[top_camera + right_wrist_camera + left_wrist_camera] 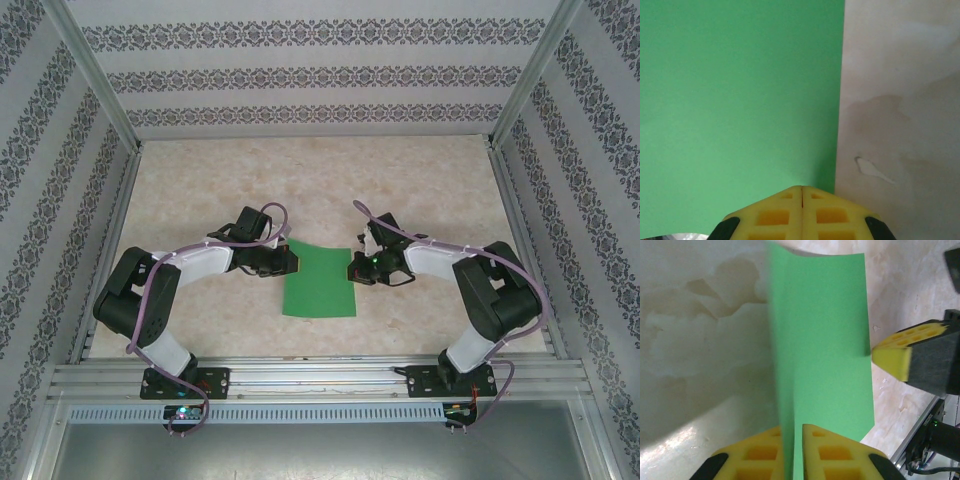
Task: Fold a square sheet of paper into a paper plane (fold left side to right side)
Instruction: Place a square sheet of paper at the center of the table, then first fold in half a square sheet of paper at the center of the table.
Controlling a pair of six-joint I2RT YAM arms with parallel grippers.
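L fingers [765,452] pinch the green sheet's [320,280] left edge to flip it over, R fingers [777,212] shut tight, prob pinning the right edge to the counter [300,190].

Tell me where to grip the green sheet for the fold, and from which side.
Pinch the square sheet of paper at its left edge, coming from the left with the left hand. It lies mostly flat, so only an edge can be pinched, and that one curls up between the hand's fingers.
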